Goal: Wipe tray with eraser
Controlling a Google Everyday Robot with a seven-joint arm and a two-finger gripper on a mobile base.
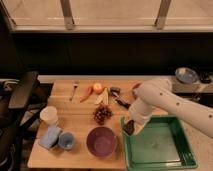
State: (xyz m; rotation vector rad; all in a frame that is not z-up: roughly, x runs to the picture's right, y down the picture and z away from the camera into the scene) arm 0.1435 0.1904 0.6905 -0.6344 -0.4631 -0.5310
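— Camera view: where is the claw?
— The claw (129, 123) hangs from the white arm (170, 102) at the far-left corner of the green tray (162, 146), pressed together on the eraser (128, 129), a dark block that points down just over the tray's left rim.
— And the tray?
— At the right end of the wooden worktop (75, 156), just beside the purple bowl (101, 141).
— What else?
— Grapes (102, 114) behind the bowl; a white cup (49, 115), a blue sponge block (50, 137) and a small blue bowl (66, 141) on the left; a fork (74, 90), a carrot (86, 93) and a banana (102, 96) at the back.
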